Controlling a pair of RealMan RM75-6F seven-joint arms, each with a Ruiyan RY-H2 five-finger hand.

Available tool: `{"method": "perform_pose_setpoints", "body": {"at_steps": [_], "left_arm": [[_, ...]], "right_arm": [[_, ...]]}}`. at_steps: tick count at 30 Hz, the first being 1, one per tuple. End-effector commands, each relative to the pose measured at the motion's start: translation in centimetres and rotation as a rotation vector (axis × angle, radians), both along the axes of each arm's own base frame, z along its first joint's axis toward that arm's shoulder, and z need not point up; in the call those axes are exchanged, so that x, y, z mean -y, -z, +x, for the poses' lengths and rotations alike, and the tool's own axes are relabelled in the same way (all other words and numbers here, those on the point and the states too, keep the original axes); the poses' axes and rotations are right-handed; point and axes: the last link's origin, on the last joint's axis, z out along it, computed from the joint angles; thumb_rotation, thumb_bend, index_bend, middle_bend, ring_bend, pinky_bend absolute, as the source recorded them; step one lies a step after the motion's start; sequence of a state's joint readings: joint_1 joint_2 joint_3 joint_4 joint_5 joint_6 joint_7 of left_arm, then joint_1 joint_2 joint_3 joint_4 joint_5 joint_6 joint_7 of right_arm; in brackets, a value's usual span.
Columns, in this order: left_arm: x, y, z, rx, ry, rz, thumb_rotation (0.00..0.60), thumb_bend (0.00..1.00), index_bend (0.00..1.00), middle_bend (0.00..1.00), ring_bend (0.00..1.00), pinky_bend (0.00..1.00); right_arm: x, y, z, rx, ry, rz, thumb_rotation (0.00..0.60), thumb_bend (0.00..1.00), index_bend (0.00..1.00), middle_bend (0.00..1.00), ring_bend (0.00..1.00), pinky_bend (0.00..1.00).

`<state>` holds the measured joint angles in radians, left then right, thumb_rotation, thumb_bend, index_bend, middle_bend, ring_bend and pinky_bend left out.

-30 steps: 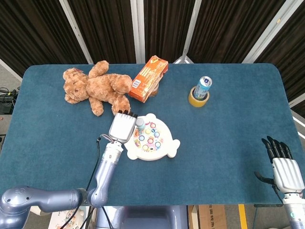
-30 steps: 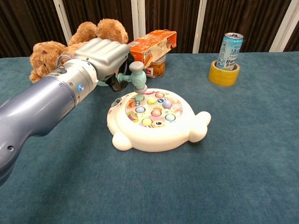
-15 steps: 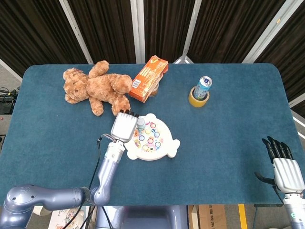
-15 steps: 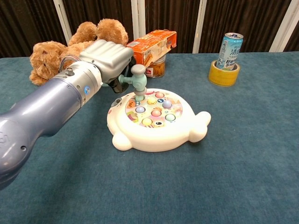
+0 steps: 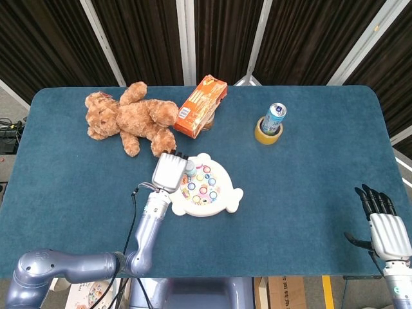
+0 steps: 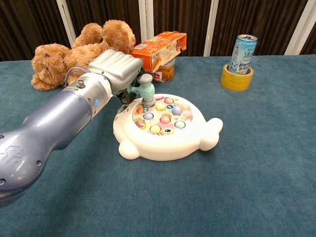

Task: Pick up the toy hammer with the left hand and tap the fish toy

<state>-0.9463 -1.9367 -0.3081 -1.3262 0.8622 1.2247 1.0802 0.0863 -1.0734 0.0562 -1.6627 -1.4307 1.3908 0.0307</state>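
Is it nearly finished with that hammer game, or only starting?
The pickup looks done: the left hand holds the toy hammer. The tap is in hand: the hammer head sits low over, perhaps on, the fish toy and its coloured pegs. What's left is completing the tap. The right hand idles.

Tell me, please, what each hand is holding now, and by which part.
The left hand grips the toy hammer by its handle, head down over the fish toy. The right hand holds nothing; its fingers are extended.

No legible text in either of my views. Print on the can [image 6: 244,53], the orange box [image 6: 160,47] and the jar label [image 6: 158,75] is too small and blurred to read.
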Motion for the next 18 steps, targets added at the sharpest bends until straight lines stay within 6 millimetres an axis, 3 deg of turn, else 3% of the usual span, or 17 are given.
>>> {"method": "perform_pose_setpoints", "body": {"at_steps": [1, 10, 18], "left_arm": [[0.1, -0.1, 0.3, 0.013, 0.007, 0.001, 0.600, 0.63, 0.67, 0.50, 0.40, 0.54], [0.3, -1.2, 2.2, 0.068, 0.038, 0.010, 0.600, 0.63, 0.67, 0.50, 0.40, 0.54], [0.6, -1.0, 3.0, 0.069, 0.041, -0.001, 0.600, 0.63, 0.67, 0.50, 0.40, 0.54]], "right_arm": [[0.0, 0.0, 0.0, 0.000, 0.000, -0.002, 0.600, 0.18, 0.00, 0.00, 0.00, 0.00], [-0.1, 0.0, 0.0, -0.001, -0.001, -0.003, 0.600, 0.18, 0.00, 0.00, 0.00, 0.00], [0.0, -0.1, 0.0, 0.001, 0.001, -0.006, 0.600, 0.18, 0.00, 0.00, 0.00, 0.00]]}}
